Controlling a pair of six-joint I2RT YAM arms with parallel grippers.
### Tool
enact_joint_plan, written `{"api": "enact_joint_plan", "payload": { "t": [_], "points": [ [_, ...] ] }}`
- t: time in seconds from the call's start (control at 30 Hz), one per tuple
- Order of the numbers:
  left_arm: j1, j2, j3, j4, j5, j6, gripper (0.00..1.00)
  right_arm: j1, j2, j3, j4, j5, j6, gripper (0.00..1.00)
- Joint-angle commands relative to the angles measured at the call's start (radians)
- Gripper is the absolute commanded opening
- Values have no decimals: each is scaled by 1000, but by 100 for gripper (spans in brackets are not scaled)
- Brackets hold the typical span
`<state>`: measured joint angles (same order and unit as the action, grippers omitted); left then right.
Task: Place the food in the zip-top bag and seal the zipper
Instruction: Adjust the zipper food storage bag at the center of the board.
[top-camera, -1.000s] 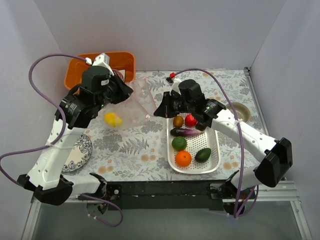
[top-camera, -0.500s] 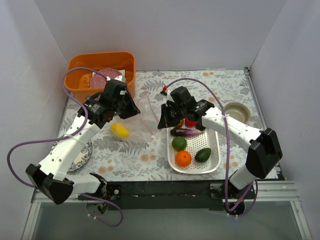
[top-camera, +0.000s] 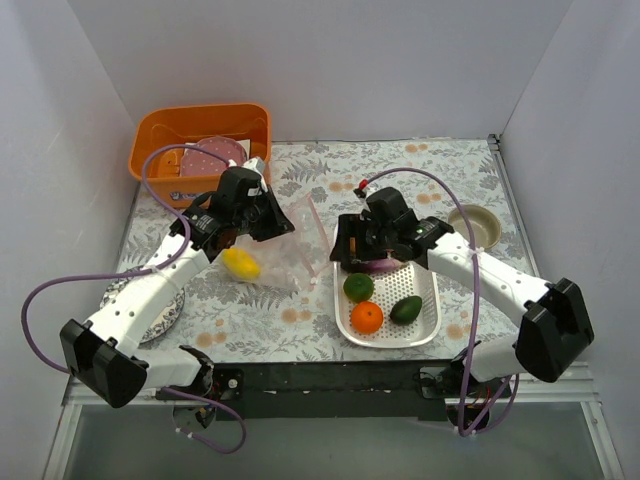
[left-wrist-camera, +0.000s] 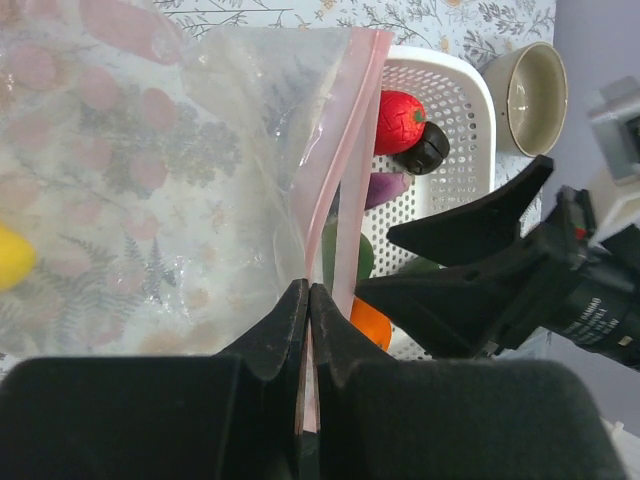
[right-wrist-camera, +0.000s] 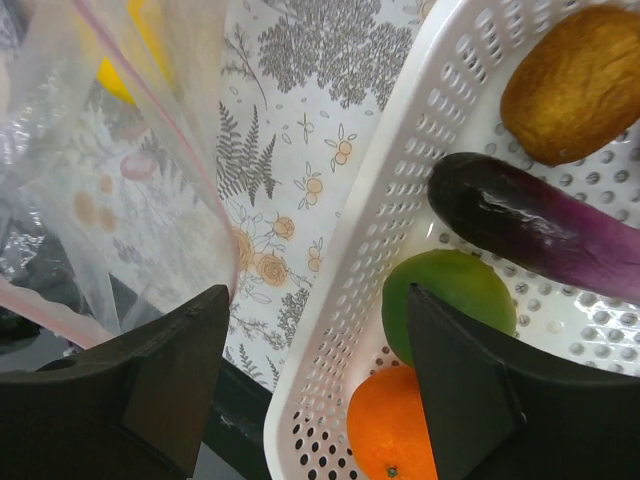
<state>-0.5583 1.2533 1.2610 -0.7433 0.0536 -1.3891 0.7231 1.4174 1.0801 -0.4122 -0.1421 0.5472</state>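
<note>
My left gripper (left-wrist-camera: 308, 300) is shut on the pink zipper (left-wrist-camera: 345, 170) at the mouth of the clear zip-top bag (top-camera: 285, 250), holding that edge up. One piece of food, a yellow mango (top-camera: 241, 263), lies inside the bag. My right gripper (top-camera: 341, 250) stands open and holds nothing. It hangs over the left rim of the white basket (right-wrist-camera: 370, 290), next to the bag's mouth. In the basket lie a brown piece (right-wrist-camera: 575, 85), a purple eggplant (right-wrist-camera: 540, 235), a green fruit (right-wrist-camera: 450, 295), an orange (right-wrist-camera: 400, 430), a red fruit (left-wrist-camera: 400, 108) and a dark green piece (top-camera: 406, 310).
An orange bin (top-camera: 160, 135) with a pink speckled plate (top-camera: 212, 155) stands at the back left. A patterned plate (top-camera: 165, 300) lies under the left arm. A beige bowl (top-camera: 472, 222) sits right of the basket. Grey walls close in the table.
My right gripper has opened and moved right, from the bag's mouth to the basket's left rim. My left gripper has carried the bag edge slightly right and stays shut on it.
</note>
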Motion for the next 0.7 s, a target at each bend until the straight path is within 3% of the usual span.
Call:
{"api": "enact_joint_plan", "payload": {
  "t": [0.0, 0.13, 0.43, 0.67],
  "points": [
    [3, 11, -34, 71, 54, 25, 0, -13, -109, -28, 37, 91, 14, 79],
    [3, 17, -83, 93, 51, 22, 0, -16, -150, -58, -37, 188, 17, 79],
    [5, -25, -152, 150, 81, 15, 0, -22, -163, -114, -223, 47, -59, 83],
    [3, -18, -161, 162, 97, 16, 0, -16, -256, -226, -191, -71, -61, 95]
  ]
}}
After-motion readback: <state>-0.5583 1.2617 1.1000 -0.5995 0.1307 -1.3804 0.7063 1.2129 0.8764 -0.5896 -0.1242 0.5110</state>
